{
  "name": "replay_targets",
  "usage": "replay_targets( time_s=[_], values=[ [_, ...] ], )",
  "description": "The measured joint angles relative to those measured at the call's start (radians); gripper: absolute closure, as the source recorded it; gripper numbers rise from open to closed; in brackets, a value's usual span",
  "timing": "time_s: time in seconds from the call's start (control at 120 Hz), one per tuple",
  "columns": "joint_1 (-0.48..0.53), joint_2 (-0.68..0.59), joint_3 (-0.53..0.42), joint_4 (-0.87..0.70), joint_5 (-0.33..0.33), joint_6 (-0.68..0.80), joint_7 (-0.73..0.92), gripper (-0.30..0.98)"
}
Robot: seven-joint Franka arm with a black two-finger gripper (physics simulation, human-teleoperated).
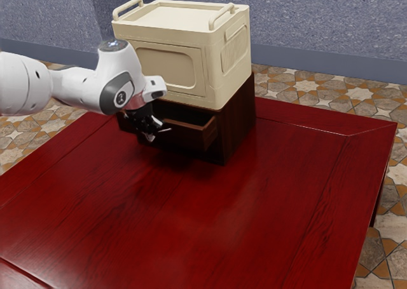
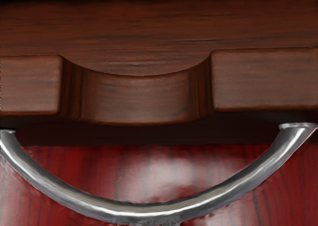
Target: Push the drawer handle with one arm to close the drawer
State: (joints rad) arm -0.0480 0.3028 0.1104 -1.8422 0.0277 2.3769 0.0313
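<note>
Drawer (image 1: 184,136) partly out, so needs a push. Table (image 1: 254,206) carries everything. Arm (image 1: 113,82) reaches to drawer front, likely for pushing. Cream box (image 1: 168,67) stacked on dark cabinet (image 1: 240,124), which houses the drawer. Curved metal handle (image 2: 149,209) on front, probable push point. Fingers (image 1: 150,136) near it; opening and grip: can't tell.

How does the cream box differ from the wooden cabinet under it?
The box is plain cream; the cabinet is dark, grained brown. The box's front panel sits flush, while the cabinet's drawer stands partly open. The box has cream handles on top; the cabinet's drawer has a curved metal pull. Both are boxy.
</note>
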Motion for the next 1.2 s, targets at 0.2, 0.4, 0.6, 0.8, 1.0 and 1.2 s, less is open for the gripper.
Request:
replay_targets(
  time_s=[0.2, 0.4, 0.6, 0.8, 1.0, 1.2],
  values=[
    [0.006, 0.053, -0.006, 0.067, -0.001, 0.034, 0.019, 0.79],
    [0.007, 0.093, -0.011, 0.128, -0.003, 0.046, 0.035, 0.78],
    [0.007, 0.149, -0.018, 0.202, -0.003, 0.048, 0.046, 0.79],
    [0.030, 0.185, -0.037, 0.247, -0.003, 0.048, 0.054, 0.79],
    [0.045, 0.152, -0.046, 0.212, -0.004, 0.044, 0.064, 0.79],
    [-0.029, -0.521, -0.030, -0.148, -0.011, -0.260, 0.051, 0.41]
  ],
)
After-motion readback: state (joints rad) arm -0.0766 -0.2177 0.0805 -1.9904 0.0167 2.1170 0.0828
